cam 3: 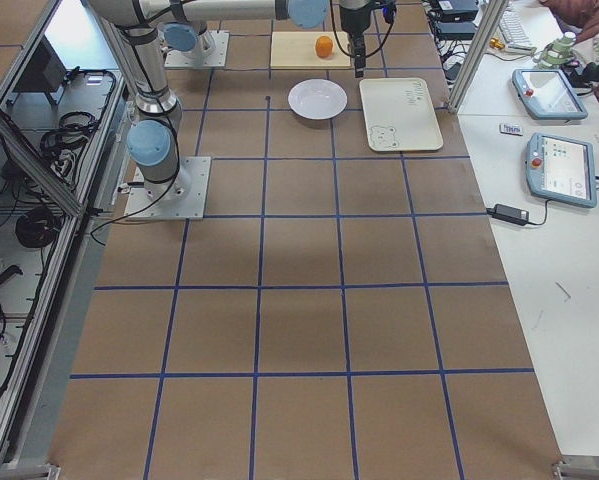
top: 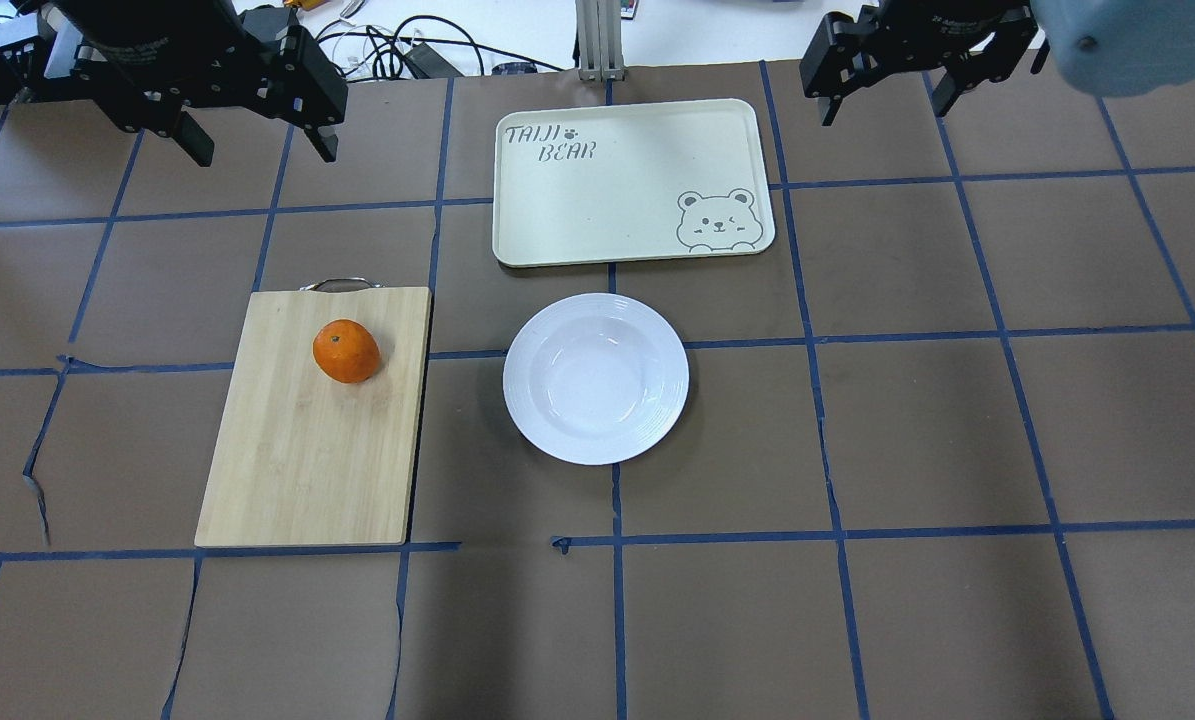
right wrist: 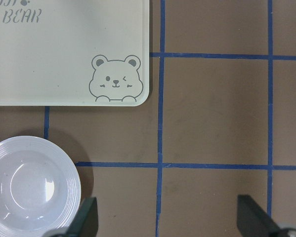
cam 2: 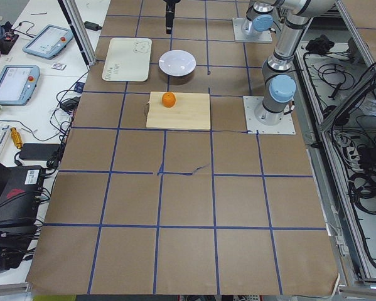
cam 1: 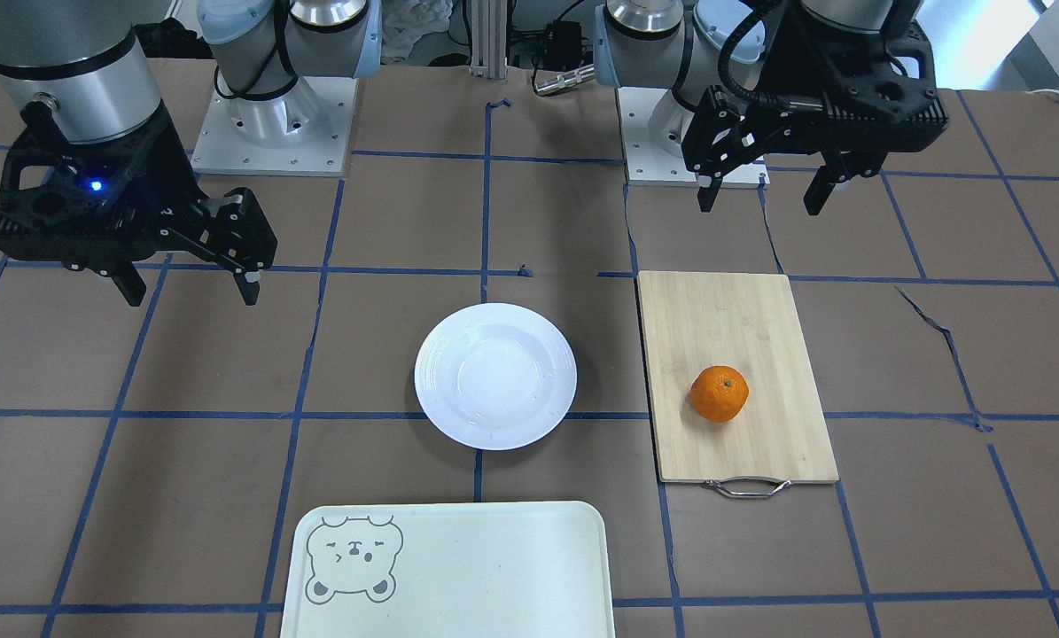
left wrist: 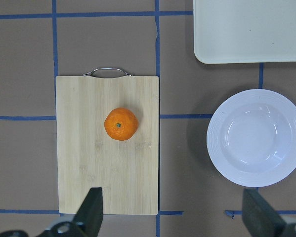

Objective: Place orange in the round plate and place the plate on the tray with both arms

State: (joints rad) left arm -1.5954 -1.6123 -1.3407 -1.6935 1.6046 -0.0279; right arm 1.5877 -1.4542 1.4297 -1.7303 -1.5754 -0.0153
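orange (top: pixel 346 351) mid cutting board (top: pixel 307 460), round plate (top: pixel 595 378) apart from tray (top: pixel 617 200) edge

Brown paper covers the table (top: pixel 937 620), ruled into squares by blue tape (top: pixel 616 600) — torn in places. White benches (cam 3: pixel 569 320) alongside hold control tablets (cam 3: pixel 561 168); black cables (cam 2: pixel 363 188) coil behind a metal frame.
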